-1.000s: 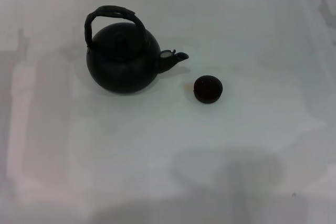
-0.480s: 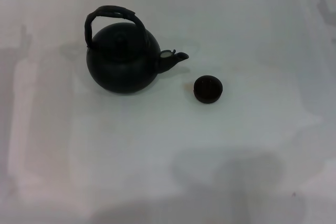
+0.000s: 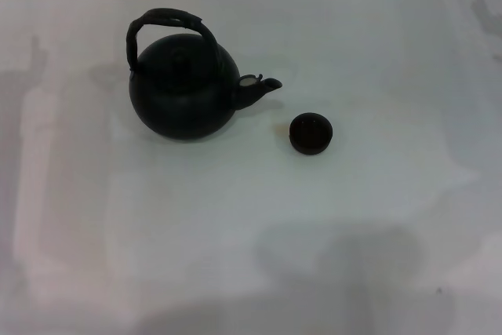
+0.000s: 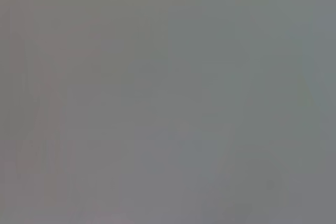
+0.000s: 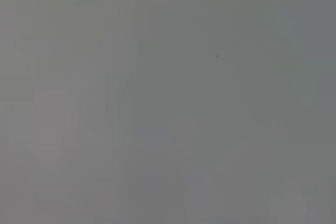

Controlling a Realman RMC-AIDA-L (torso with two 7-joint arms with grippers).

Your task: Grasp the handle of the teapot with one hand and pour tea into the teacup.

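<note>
The black round teapot [image 3: 182,92] stands upright on the white table, left of centre in the head view. Its arched handle [image 3: 165,20] rises over the lid, and its short spout [image 3: 259,86] with a dark tip points right. The small dark teacup [image 3: 311,132] sits on the table just right of the spout, apart from the pot. Neither gripper shows in any view. Both wrist views show only a plain grey surface.
The white table [image 3: 235,233] spreads all around the pot and cup. Soft shadows lie along its left side and near edge.
</note>
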